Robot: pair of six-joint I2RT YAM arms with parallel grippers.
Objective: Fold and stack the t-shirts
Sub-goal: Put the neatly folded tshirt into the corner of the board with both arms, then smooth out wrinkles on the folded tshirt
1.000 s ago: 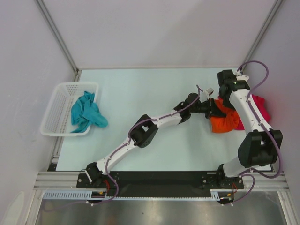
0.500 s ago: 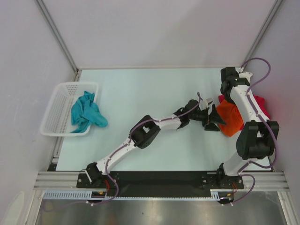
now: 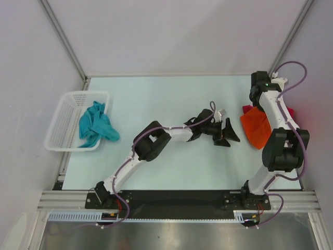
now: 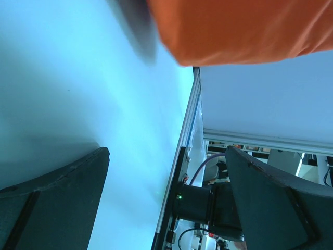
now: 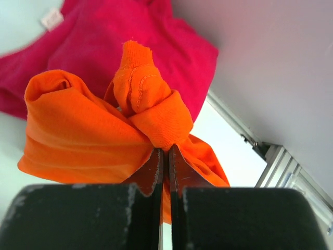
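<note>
The orange t-shirt (image 3: 256, 126) hangs bunched from my right gripper (image 5: 164, 151), whose jaws are shut on a knot of its cloth (image 5: 151, 112). Under and behind it lies the crimson t-shirt (image 5: 104, 47), showing at the right table edge (image 3: 289, 111) in the top view. My left gripper (image 3: 227, 132) stands wide open just left of the orange cloth, nothing between its fingers (image 4: 57, 198); the orange t-shirt (image 4: 244, 28) fills the top of its wrist view. The teal t-shirt (image 3: 95, 125) drapes over the basket's rim onto the table.
A white mesh basket (image 3: 67, 117) sits at the table's left edge. The right wall and frame post stand close behind the right arm (image 3: 278, 112). The table's near rail (image 4: 179, 156) shows in the left wrist view.
My left gripper let go of the orange t-shirt, opened wide and drew back leftward. The right arm carried the orange t-shirt toward the right edge.
</note>
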